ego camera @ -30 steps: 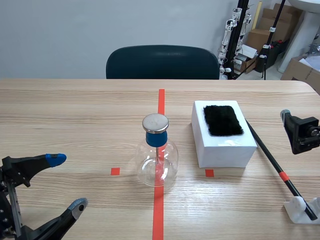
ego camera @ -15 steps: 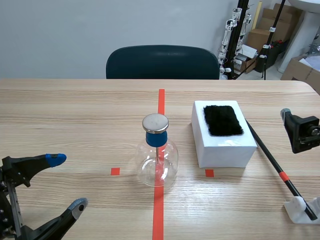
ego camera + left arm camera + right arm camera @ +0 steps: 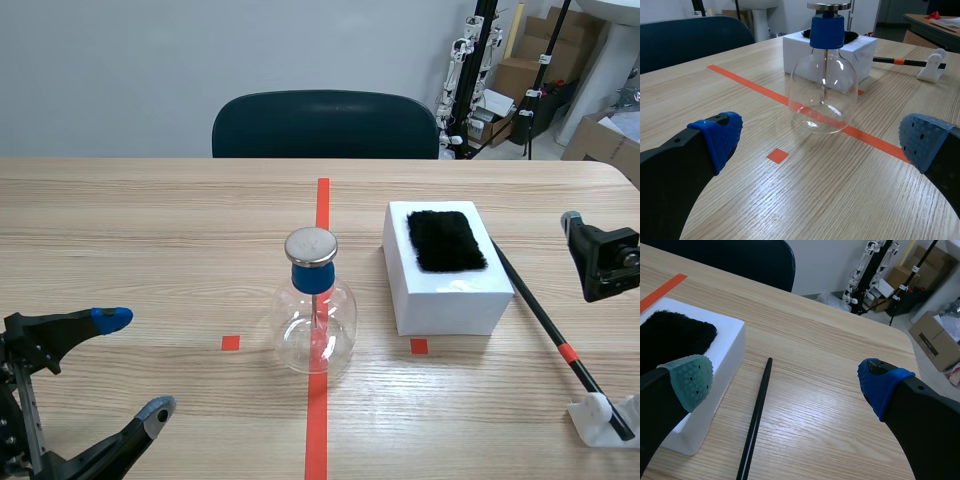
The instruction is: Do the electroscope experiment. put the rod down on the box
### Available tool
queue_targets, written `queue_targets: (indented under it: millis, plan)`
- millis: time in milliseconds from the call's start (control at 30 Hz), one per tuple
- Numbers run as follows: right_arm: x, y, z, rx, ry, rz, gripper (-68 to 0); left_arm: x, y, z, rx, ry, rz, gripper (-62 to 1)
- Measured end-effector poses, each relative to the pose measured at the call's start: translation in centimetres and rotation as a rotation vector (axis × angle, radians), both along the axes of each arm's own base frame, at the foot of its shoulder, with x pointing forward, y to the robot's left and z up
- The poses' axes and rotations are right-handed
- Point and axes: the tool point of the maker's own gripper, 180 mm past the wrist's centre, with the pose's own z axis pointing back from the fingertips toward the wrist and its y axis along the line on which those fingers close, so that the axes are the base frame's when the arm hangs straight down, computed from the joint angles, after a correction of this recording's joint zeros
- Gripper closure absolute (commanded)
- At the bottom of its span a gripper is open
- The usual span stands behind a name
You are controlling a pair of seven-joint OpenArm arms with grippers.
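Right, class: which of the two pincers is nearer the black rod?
The right pincer: the rod lies just ahead of its open fingers. The left pincer sits on the other side of the glass flask, far from it.

Black all over, both arms. On the left gripper (image 3: 133,365), two thick black fingers, wide at the back and thinner toward the tips, smooth and a little shiny. Soft caps on the tips: a bright blue pad (image 3: 720,136) with a bumpy face, and a paler blue pad (image 3: 921,144) with rows of little round dots. Behind those fingers, a flat black frame (image 3: 22,395) with sharp corners. On the right gripper (image 3: 785,382), the same fat black fingers, but with caps in two colours: a grey-green pad (image 3: 691,380) full of small dots, and a deep blue pad (image 3: 879,385). Short and blocky in the scene view.
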Motion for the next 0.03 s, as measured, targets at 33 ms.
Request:
queue_targets:
  millis: [33]
  plan:
    - [0.0,0.0,0.0,0.0,0.0,0.0,-59.1,0.0,0.0,0.0,0.0,0.0,0.0,-62.3]
